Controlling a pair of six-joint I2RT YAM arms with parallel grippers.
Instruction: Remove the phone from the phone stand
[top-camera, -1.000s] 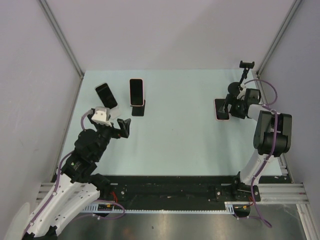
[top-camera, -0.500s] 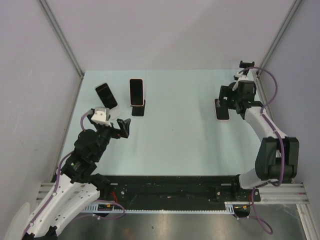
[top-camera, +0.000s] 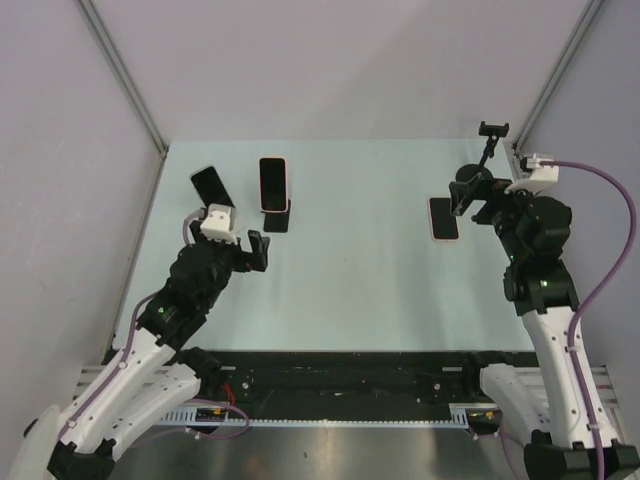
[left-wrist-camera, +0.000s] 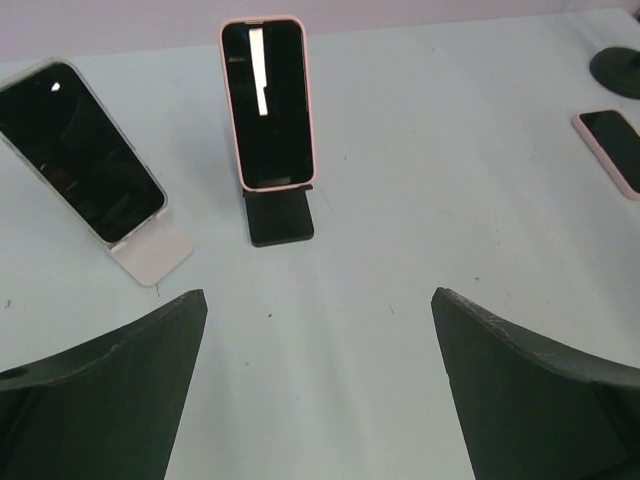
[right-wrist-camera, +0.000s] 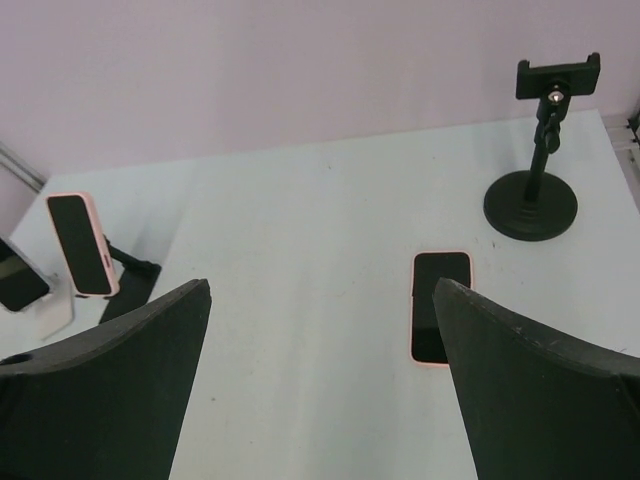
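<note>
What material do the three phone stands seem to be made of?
Black low stand: likely matte plastic or painted metal, dull plate. White stand: probably matte plastic, no shine. Tall clamp stand: black, slight sheen on round base; metal or plastic, unclear.

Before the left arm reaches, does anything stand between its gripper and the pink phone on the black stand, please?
Nothing visible does: only bare table lies between the open left gripper and the pink phone; the second phone stands aside.

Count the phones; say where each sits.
3. A light-cased phone leans on the white stand, far left; a pink-cased phone rests on the black stand beside it; another pink phone lies flat by the clamp stand. None seem hidden.
</note>
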